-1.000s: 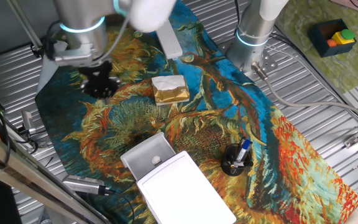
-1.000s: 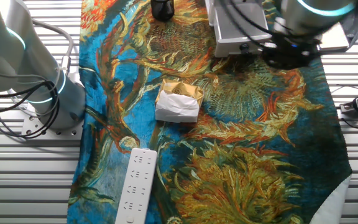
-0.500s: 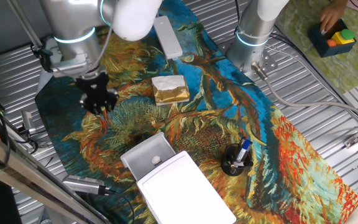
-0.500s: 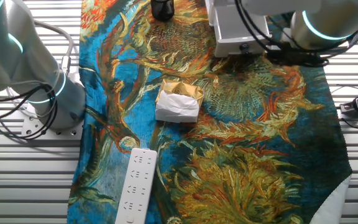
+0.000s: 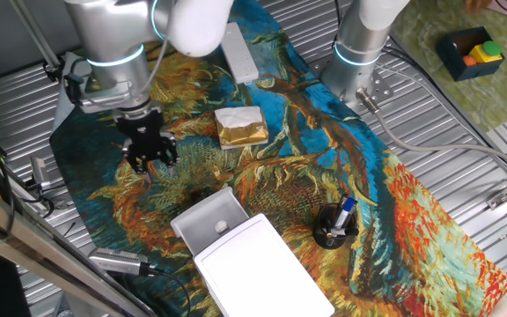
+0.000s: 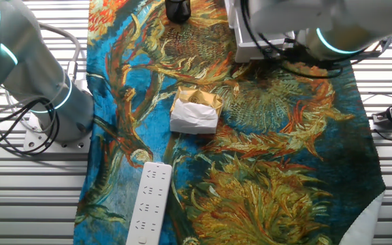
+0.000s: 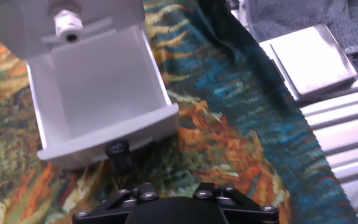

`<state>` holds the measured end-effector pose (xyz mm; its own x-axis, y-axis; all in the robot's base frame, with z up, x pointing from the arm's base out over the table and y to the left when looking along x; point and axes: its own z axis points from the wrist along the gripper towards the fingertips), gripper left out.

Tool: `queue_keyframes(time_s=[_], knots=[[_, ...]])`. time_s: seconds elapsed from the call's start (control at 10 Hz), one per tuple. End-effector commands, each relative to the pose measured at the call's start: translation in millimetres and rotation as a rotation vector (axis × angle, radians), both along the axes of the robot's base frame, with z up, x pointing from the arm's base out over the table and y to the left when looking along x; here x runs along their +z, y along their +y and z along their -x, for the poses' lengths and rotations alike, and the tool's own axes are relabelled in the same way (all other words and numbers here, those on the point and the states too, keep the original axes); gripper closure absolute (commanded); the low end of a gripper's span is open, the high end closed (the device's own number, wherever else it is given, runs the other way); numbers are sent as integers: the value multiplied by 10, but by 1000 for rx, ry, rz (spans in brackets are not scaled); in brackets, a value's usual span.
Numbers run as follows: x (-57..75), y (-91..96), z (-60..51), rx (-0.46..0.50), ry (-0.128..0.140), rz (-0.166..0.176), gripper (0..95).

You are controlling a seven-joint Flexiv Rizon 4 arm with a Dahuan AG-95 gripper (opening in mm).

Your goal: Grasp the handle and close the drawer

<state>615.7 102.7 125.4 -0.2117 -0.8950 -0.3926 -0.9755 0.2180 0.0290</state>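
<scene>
**Change since the earlier frame:** in one fixed view the hand (image 5: 150,160) has travelled toward 5 o'clock across the painted cloth (image 5: 385,189), and now sits lower and nearer the drawer.

**Hand:** it hangs over the cloth and carries nothing. Only its dark base shows at the bottom edge of the hand view. I cannot tell whether the fingers are spread or closed.

**Drawer (image 5: 208,217):** a white tray pulled well out of its white box (image 5: 267,264), lying at about 5 o'clock from the hand and still apart from it. It looks empty in the hand view.

**Handle (image 7: 118,151):** a small round knob on the drawer's front wall, dark in the hand view. It sits just beyond the hand, at roughly 11 o'clock from the hand's base, and is not yet touched.

**Other items on the table:**
- White-and-gold block (image 5: 240,126), at 2 o'clock from the hand.
- Long white bar (image 5: 238,51), at 1 o'clock from the hand.
- Black cup with pens (image 5: 334,229), at 3 o'clock from the drawer.

**Progress:** judged early. The approach is under way, but the grasp is not made and the drawer is not pushed in. What remains is to line up with the knob, grip it and push the drawer home.
</scene>
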Motion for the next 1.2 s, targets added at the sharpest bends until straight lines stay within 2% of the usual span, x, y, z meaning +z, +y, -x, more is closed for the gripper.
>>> queue_keyframes(time_s=[0.1,0.3,0.4,0.7,1.2], knots=[[-75,-1,55,-7,-9,1,380],[-173,2,139,-9,-19,-4,380],[-209,-2,151,-7,-20,-14,380],[-330,3,174,-10,-26,-13,380],[-359,-9,198,26,-33,8,380]])
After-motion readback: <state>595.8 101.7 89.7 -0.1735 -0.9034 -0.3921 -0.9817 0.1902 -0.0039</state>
